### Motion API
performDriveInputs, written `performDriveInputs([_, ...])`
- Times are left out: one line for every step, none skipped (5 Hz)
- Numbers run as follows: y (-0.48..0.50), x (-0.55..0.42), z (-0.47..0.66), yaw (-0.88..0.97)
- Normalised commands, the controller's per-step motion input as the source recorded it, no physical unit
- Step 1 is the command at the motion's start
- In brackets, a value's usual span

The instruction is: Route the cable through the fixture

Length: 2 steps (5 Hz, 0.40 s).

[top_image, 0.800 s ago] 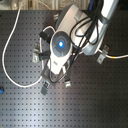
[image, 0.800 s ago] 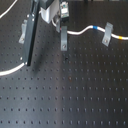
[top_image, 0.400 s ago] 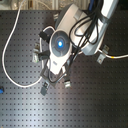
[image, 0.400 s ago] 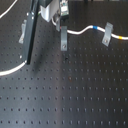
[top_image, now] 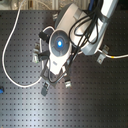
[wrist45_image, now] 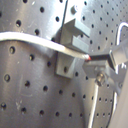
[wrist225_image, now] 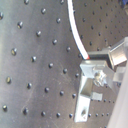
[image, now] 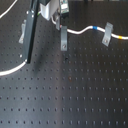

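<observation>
Your pincer (wrist45_image: 95, 62) is clamped on the cable (wrist45_image: 35, 40) beside the fixture (wrist45_image: 70, 47) (slot unthreaded), so any sideways drift could snag it.

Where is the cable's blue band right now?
In the first exterior view, the blue band sits upper right on the cable, just left of a grey fixture clip.

White cable (image: 80, 31) lying across my perforated board, threaded at the fixtures.

In the first exterior view I see it snake from a grey clip (image: 64, 39) toward the first exterior view's right, carrying a blue band (image: 90, 27), reaching a second clip (image: 107, 34), then a yellow band (image: 119, 37). Another stretch curves along the first exterior view's left edge. In the first wrist view, the cord (wrist45_image: 35, 40) crosses a grey slotted bracket (wrist45_image: 70, 45); I cannot tell whether it sits in the slot.
</observation>
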Motion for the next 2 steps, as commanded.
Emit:
performDriveInputs([-0.015, -0.005, -0.31, -0.19])
performDriveInputs([0.034, -0.064, -0.21, -0.09])
